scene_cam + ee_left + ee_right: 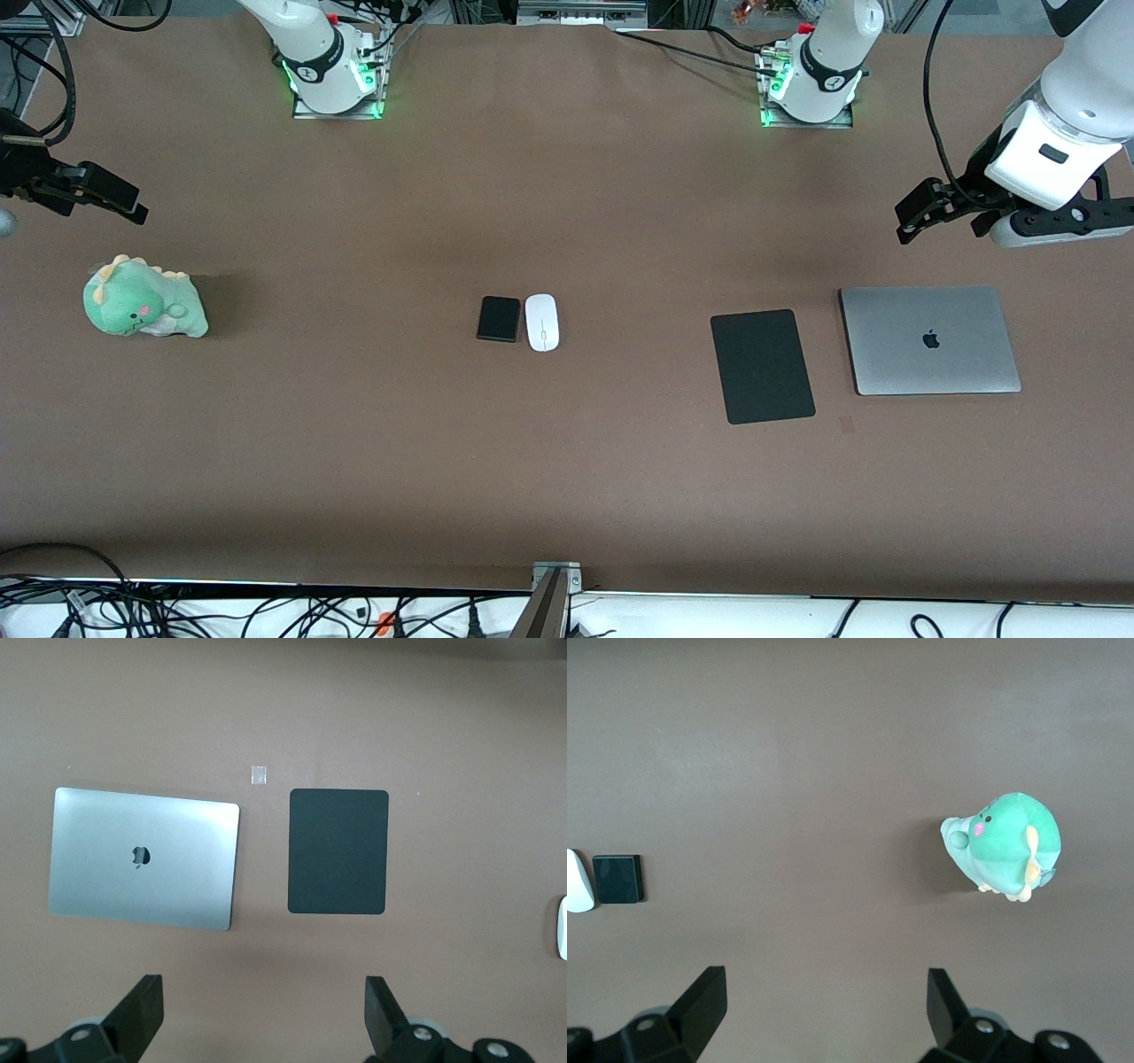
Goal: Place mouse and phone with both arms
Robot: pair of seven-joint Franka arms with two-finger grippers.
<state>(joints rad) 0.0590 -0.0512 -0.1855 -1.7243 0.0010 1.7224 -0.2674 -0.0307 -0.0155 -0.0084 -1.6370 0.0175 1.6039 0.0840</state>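
Finding the small white glossy oval computer mouse [541, 322] flat on the brown table [567, 177], about midway between the two arms' ends. Putting the small black rounded-corner rectangular phone [499, 319] at the mouse's nine o'clock on the front view's dial, just beside it, long sides parallel. Reading a thin grey line down the middle of the mouse's back.

Placing the larger flat black rectangular mat [762, 366] at the mouse's three o'clock, well apart, toward the left arm's end. Setting the closed silver laptop [928, 339], with its dark apple logo facing up, at the mat's three o'clock, near it but not touching. Noting a small pale square patch [259, 774] on the table near the gap between mat and laptop, slightly nearer to the front camera.

Locating the green dinosaur plush toy [144, 308], with its pink cheek and yellow spines, at the phone's nine o'clock, well apart, toward the right arm's end.

Seeing the left gripper [912, 217] up in the air over bare table at roughly the laptop's twelve o'clock, black fingers [142, 1014] spread wide, nothing between them. Seeing the right gripper [128, 202] in the air over bare table at about the plush toy's twelve o'clock, fingers [704, 1005] equally spread and empty. Catching the mouse and phone only at the edge of the right wrist view, untouched by either gripper.
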